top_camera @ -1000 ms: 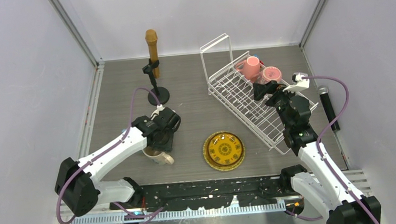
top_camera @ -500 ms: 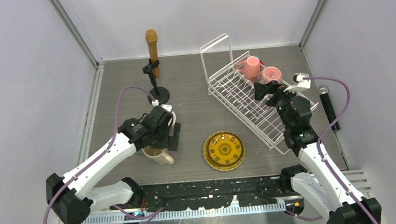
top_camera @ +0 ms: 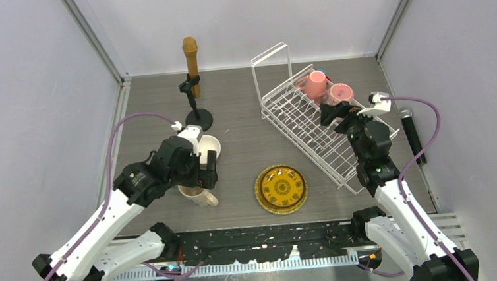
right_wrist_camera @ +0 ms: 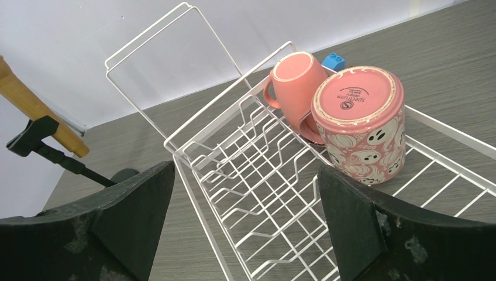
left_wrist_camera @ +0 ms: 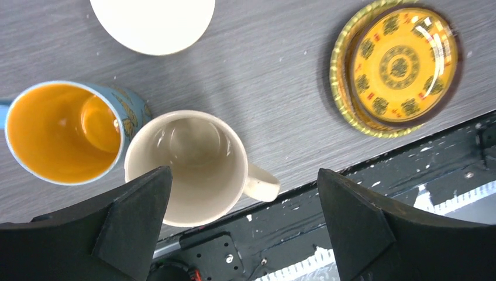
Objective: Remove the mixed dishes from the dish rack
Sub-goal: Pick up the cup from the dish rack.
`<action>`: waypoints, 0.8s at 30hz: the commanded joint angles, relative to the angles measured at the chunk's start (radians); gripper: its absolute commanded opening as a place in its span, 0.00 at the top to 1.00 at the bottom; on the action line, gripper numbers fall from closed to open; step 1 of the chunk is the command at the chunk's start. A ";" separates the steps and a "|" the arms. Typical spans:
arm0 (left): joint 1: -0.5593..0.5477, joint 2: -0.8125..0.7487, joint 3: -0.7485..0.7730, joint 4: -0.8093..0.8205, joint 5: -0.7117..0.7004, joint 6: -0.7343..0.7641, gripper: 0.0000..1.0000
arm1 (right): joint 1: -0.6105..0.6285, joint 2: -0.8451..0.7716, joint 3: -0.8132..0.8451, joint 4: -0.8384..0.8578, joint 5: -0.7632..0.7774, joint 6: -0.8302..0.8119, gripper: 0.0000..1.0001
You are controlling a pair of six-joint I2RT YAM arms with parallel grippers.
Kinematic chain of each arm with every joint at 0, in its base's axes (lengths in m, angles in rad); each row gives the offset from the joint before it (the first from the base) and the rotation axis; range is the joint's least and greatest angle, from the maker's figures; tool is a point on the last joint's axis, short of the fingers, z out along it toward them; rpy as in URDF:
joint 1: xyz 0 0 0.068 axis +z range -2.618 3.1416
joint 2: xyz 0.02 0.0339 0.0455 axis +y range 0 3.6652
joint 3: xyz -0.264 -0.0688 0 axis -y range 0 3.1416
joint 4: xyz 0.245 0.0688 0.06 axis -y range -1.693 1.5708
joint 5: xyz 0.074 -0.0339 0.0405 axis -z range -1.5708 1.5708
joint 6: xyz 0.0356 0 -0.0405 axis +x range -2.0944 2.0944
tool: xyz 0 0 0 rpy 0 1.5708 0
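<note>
On the table (top_camera: 243, 108) the dish rack (top_camera: 300, 120) is laid slantwise, its long axis running away from the right arm. The right fingers (top_camera: 328, 114), spread and empty, are pointed along it. Two pink mugs (right_wrist_camera: 357, 126) are seen just ahead, slightly right, near the loop end. The left fingers (top_camera: 206, 173), released too, are held above a cream mug (left_wrist_camera: 187, 167), well apart.

White arms (top_camera: 103, 223), black joints (top_camera: 371, 140), purple cables (top_camera: 436, 122), perhaps sleeved.

The rack (top_camera: 308, 130) is white, the plain mug (right_wrist_camera: 292, 82) pink, the ghost-patterned mug (right_wrist_camera: 362, 129) pink, the plate (left_wrist_camera: 398, 64) yellow-orange.
</note>
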 commanded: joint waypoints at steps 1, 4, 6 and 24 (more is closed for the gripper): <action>0.000 -0.044 0.015 0.128 0.000 0.019 0.00 | -0.003 -0.002 0.025 -0.026 0.042 -0.006 0.00; 0.000 -0.018 0.002 0.224 -0.067 0.014 0.00 | -0.003 0.026 0.062 -0.089 0.063 -0.006 0.00; 0.000 0.012 -0.014 0.309 -0.116 0.012 0.00 | -0.003 0.052 0.094 -0.141 0.085 -0.009 0.00; 0.000 0.245 -0.025 0.662 0.040 0.059 0.00 | -0.034 0.468 0.579 -0.576 0.366 0.046 0.00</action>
